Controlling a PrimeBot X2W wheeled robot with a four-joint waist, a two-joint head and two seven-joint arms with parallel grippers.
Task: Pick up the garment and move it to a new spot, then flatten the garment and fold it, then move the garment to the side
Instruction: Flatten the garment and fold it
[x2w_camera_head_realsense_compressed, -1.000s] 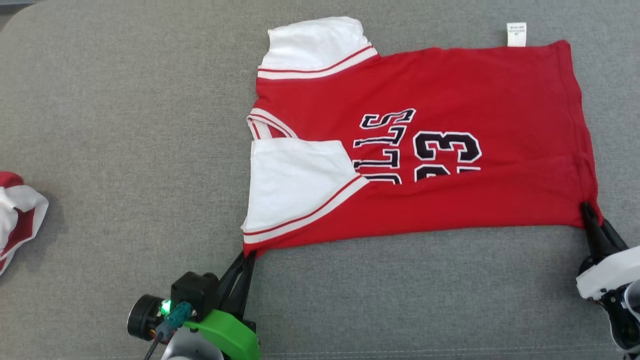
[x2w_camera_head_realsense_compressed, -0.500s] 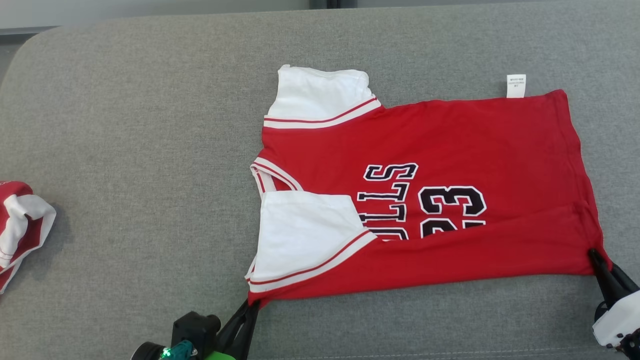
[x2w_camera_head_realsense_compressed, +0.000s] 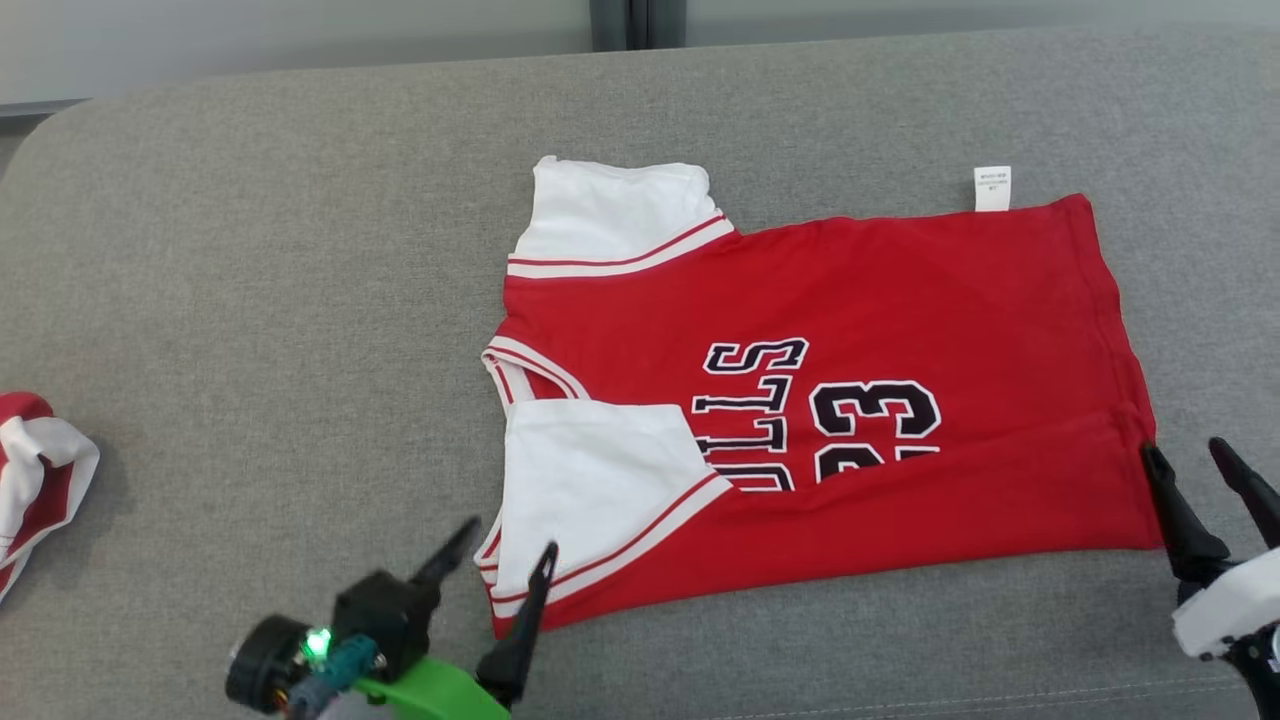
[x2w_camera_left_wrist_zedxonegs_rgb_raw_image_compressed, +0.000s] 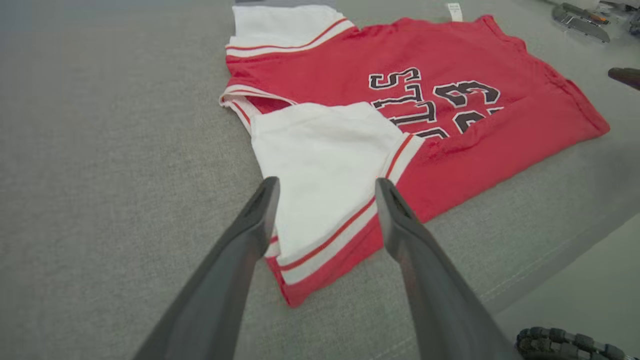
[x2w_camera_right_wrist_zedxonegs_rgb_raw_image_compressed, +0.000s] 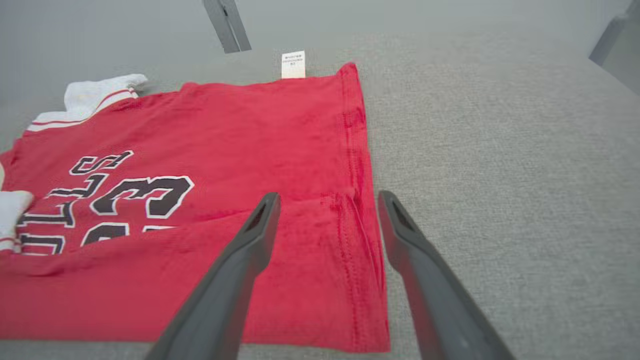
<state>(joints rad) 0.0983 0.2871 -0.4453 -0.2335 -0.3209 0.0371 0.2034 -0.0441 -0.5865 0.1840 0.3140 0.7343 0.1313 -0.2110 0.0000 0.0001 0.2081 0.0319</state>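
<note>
The red-and-white cloth jersey (x2w_camera_head_realsense_compressed: 880, 300) lies flat, one side folded; left hand (x2w_camera_head_realsense_compressed: 509, 535) and right hand (x2w_camera_head_realsense_compressed: 1184, 447) are open, empty; more folding to do.

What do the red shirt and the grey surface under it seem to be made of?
Shirt: soft matte knit, likely cotton jersey; it creases and has stitched hems. Surface: coarse matte woven upholstery, by its heathered grain; probably padded.
</note>
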